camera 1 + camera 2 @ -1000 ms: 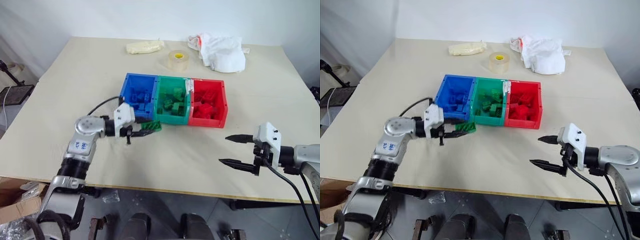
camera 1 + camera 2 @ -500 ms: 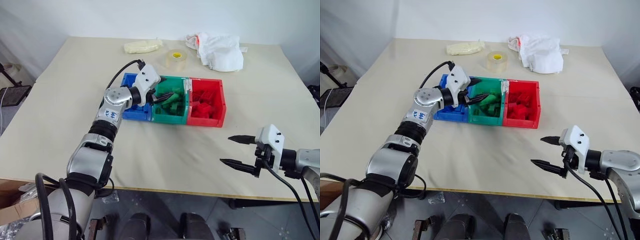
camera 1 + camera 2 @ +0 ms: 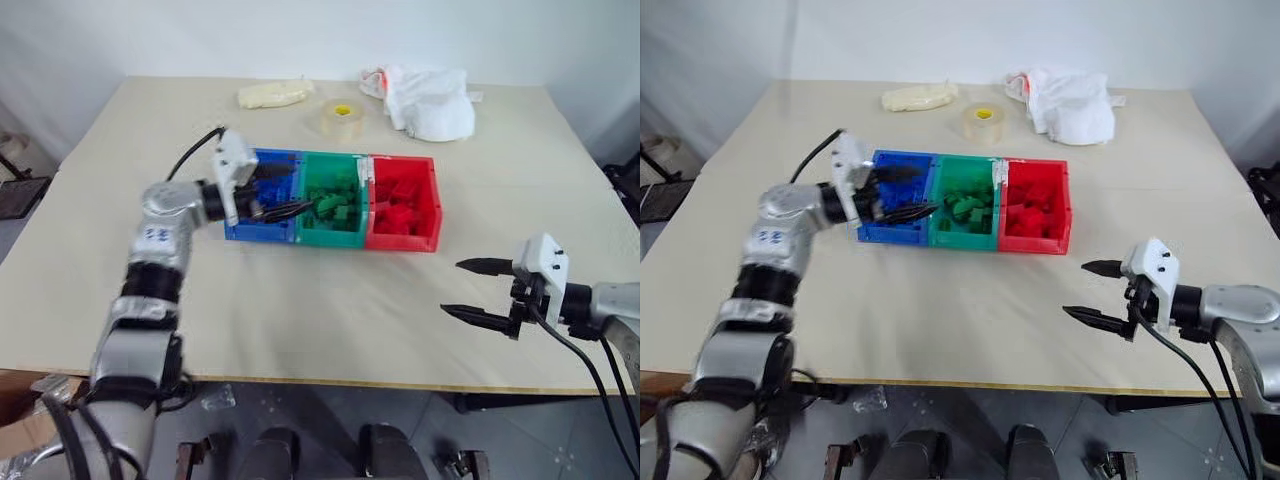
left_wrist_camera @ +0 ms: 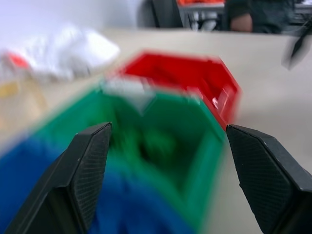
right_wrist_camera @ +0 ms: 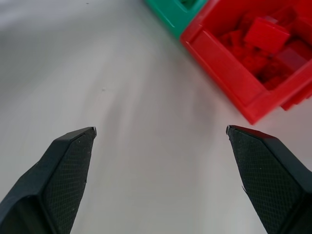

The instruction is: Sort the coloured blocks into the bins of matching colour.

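The left end effector (image 3: 285,191) hangs over the blue bin (image 3: 262,194), with its two black fingers spread apart and nothing between them; the tips reach toward the green bin (image 3: 333,198), which lies at 3 o'clock from it. In the left wrist view the green bin sits between the two fingers, the blue one is nearer and the red bin (image 4: 195,80) is farther. The three bins are joined in one row near the middle of the table (image 3: 330,300): blue, green, red, from the robot's left to its right. Blue blocks (image 3: 898,195) lie in the blue bin, green blocks (image 3: 337,203) in the green one, and red blocks (image 3: 400,205) in the red one. The right end effector (image 3: 478,290) is also open and empty, above bare table at about 4 o'clock from the red bin and well apart from it. At the far side of the table lie a pale yellow bundle (image 3: 272,94), a clear tape roll (image 3: 341,119) and a white cloth (image 3: 425,99).
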Controlling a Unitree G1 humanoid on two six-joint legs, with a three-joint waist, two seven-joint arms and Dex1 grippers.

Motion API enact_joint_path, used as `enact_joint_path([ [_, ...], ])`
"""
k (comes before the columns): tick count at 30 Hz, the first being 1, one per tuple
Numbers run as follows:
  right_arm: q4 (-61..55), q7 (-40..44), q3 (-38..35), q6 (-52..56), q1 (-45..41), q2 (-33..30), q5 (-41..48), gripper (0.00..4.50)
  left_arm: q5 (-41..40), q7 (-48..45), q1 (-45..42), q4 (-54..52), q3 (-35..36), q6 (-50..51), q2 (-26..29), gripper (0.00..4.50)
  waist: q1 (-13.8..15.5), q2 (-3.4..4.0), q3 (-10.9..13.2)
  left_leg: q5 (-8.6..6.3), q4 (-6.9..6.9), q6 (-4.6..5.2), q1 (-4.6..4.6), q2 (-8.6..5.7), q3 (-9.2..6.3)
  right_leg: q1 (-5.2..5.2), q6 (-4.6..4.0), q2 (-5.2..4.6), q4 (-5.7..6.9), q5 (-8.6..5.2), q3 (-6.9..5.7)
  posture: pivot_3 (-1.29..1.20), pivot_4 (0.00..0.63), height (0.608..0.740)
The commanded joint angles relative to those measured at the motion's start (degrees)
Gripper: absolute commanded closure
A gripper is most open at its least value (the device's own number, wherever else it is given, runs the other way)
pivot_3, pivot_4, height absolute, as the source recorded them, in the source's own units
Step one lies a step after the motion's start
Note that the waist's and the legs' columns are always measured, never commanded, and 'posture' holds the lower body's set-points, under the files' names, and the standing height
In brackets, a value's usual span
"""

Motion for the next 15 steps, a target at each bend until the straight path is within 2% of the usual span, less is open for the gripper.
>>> enact_joint_path([
  [1,4.1,3.0,0.9,-2.5,-3.3,-1.4,-0.9,0.0,-4.7,-2.0,6.5,-11.9,4.0,6.2,5.8,0.52,0.0,0.0,0.0,0.0,0.02,0.0,-0.01,0.0,-0.01,0.0,0.0,0.0,-0.02,0.0,0.01,0.0,0.15,0.74],
  [4,9.8,6.3,3.0,-4.6,-7.2,-1.8,-2.6,0.0,-8.1,-6.4,16.5,-17.0,7.8,8.3,11.6,0.52,0.5,0.02,0.0,0.0,0.02,0.0,0.0,-0.02,-0.02,0.04,0.0,-0.07,-0.07,0.0,0.03,0.0,0.15,0.74],
  [7,15.0,8.7,4.9,-6.6,-11.0,-1.8,-4.3,0.0,-9.3,-6.9,24.0,-18.1,12.7,5.0,13.7,0.52,0.9,0.05,0.0,0.0,0.02,0.0,0.0,0.0,-0.02,0.06,-0.02,-0.08,-0.17,0.0,0.05,0.0,0.15,0.74],
  [15,22.2,11.2,7.2,-9.2,-16.6,-0.8,-6.6,0.0,-9.8,-7.3,27.9,-16.2,15.1,1.8,14.7,0.52,1.0,0.05,0.0,0.0,0.0,0.0,-0.02,-0.03,-0.07,0.07,-0.03,-0.12,-0.22,-0.01,0.02,0.0,0.15,0.74],
])
